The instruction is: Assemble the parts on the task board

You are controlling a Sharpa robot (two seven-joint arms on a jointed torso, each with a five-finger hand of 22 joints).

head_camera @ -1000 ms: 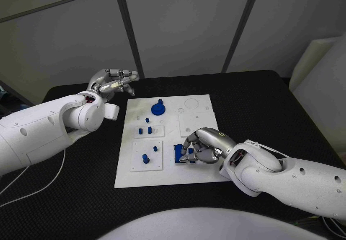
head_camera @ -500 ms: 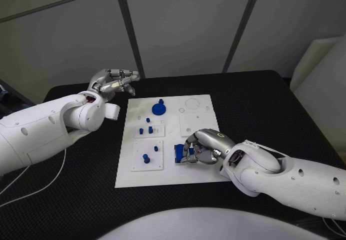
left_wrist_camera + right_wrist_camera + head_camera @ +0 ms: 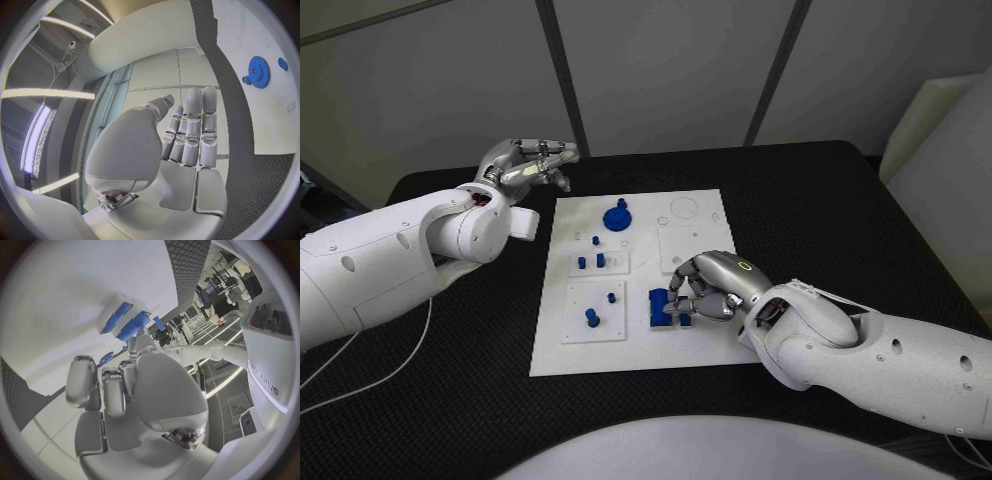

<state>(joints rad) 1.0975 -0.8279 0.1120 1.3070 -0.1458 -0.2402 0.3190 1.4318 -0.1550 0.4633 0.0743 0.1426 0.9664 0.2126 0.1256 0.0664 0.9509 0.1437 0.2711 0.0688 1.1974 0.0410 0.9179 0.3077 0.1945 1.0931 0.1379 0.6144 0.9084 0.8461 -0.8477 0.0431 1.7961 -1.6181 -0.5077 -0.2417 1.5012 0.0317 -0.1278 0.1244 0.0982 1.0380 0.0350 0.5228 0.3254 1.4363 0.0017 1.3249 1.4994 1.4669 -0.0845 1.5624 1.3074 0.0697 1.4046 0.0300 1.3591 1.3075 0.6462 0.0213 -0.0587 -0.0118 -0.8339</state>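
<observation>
low centre of the head view, my right hand (image 3: 704,292) curls its fingers onto a blue block (image 3: 658,307) on the task board (image 3: 697,215); true grasp, i cannot tell. upper left, my left hand (image 3: 527,163) hangs curled, holding nothing; its wrist view shows a blue gear (image 3: 258,72).

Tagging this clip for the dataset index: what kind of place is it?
Most likely a robotics lab or test cell. A white task board with small blue parts lies on a black table against plain grey wall panels, and the right wrist view shows ceiling strip lights and equipment behind.
</observation>
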